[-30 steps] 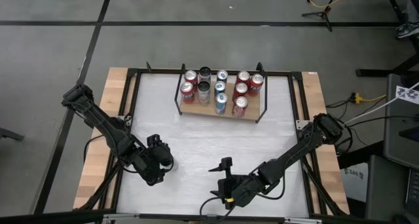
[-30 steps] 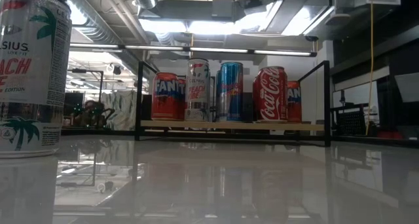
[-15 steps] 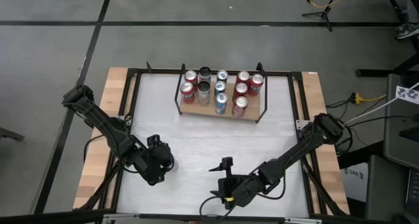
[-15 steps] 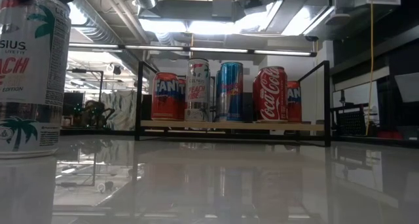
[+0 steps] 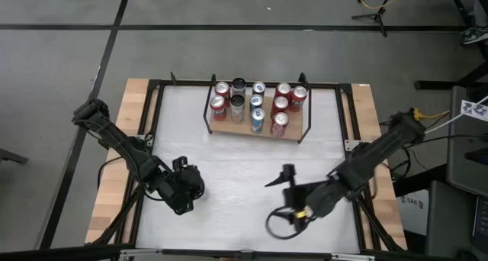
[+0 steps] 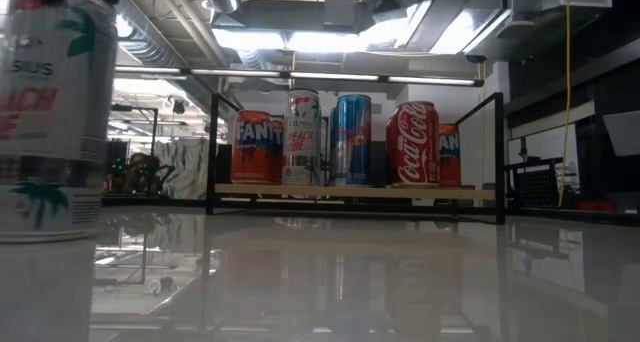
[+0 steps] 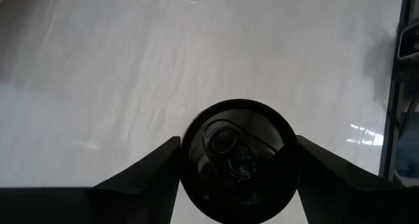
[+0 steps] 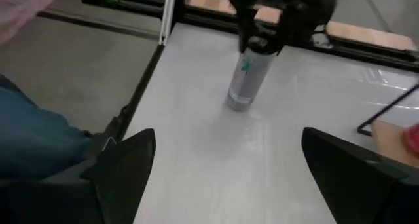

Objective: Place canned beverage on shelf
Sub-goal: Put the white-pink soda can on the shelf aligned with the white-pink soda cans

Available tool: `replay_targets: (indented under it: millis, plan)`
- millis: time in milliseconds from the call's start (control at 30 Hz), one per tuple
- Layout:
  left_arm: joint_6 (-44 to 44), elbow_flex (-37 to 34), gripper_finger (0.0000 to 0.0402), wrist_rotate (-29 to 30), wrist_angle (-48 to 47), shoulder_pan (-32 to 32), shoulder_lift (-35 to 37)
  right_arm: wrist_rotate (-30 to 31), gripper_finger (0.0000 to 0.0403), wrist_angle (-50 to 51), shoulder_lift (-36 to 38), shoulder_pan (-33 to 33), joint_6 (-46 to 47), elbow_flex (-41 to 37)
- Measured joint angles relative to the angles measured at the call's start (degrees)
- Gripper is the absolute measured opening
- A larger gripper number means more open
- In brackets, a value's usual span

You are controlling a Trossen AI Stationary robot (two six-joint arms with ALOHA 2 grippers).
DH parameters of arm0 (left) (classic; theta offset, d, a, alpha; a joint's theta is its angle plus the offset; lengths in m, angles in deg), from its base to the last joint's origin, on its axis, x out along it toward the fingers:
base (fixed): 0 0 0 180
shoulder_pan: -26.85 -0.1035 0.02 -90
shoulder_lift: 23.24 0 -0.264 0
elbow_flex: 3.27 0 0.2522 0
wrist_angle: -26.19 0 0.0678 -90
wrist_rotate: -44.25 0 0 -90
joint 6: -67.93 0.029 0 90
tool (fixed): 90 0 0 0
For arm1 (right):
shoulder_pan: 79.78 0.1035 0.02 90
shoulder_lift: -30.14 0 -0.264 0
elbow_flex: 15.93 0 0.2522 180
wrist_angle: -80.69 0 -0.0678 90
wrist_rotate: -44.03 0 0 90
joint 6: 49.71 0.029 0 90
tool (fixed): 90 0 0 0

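A white slim can [image 6: 50, 112] with palm-tree print stands on the white table at near left. It also shows in the right wrist view [image 8: 249, 80]. My left gripper [image 5: 187, 186] is above it and shut on its top end [image 7: 239, 160]. My right gripper [image 5: 278, 178] hangs open and empty over the table's near middle, its fingers wide apart in the right wrist view [image 8: 227, 145]. The shelf [image 5: 221, 128], a wooden board with black rod brackets, stands at the far middle and bears several cans. It also shows in the low view [image 6: 350, 192]. My left gripper pinches the can's top end between its two fingers, one finger [image 7: 154, 168] on each side of the rim [image 7: 190, 152]. The fingers come from above, pointing down. The can stays about upright; whether its base [image 6: 45, 232] is on the table or just above it, I cannot tell.
Red, blue, black and white cans fill most of the shelf [image 5: 257, 104]. Black frame rails [image 5: 152, 124] and wooden side strips [image 5: 130, 108] run along the table's edges. Bare tabletop [image 5: 229, 165] lies between the shelf and the grippers. A person's leg [image 8: 33, 139] shows beside the table.
My right gripper has gone up and toward the table's right and far edges, staying open. My left gripper has closed on the can, which has shifted slightly in the low view.
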Motion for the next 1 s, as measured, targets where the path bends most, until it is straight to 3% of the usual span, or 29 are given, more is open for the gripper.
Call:
replay_targets:
  millis: [200,400,700,867,1000]
  plan:
    - [3.69,1.82,0.0231,-2.48,1.55,-4.25,-0.04,-1.55,0.0374,7.42,9.87,0.0,-0.46,0.0]
    - [12.26,8.92,0.0231,-2.93,1.88,-11.14,-0.04,-0.59,0.0374,12.69,18.41,0.0,-2.89,-2.58]
    - [24.4,20.52,0.0231,-5.23,1.53,-23.79,0.0,-0.03,0.0374,1.08,37.32,-0.02,-3.15,-22.95]
    - [30.03,23.44,0.0231,-5.8,0.76,-31.28,0.0,-0.06,0.0374,-7.71,47.91,-0.02,-3.08,-34.71]
    - [32.48,23.82,0.0231,-10.06,0.55,-37.54,0.0,-0.06,0.0374,-10.59,54.23,-0.02,-3.02,-41.07]
